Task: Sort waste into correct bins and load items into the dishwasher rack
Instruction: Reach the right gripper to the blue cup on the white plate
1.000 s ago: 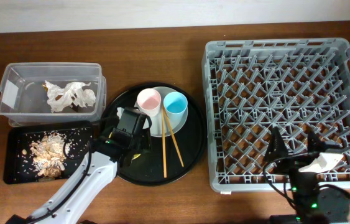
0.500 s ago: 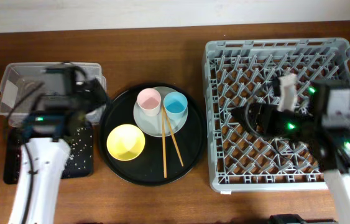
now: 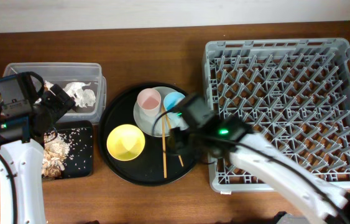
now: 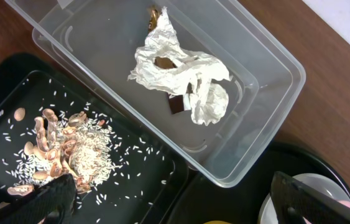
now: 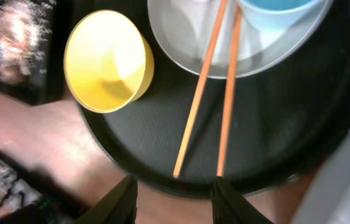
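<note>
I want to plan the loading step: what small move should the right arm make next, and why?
Probably lower the right gripper onto the chopsticks and close. Its jaws stand apart, empty, above the sticks' near ends, and the dishwasher rack looks empty so far.

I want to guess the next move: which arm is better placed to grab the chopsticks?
Right. The right claw hangs open over the chopsticks, while the left claw is away by the clear tub.

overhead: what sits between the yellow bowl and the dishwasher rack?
Overhead view: the pair of wooden chopsticks lying on the round black tray, with the right arm above that stretch.
</note>
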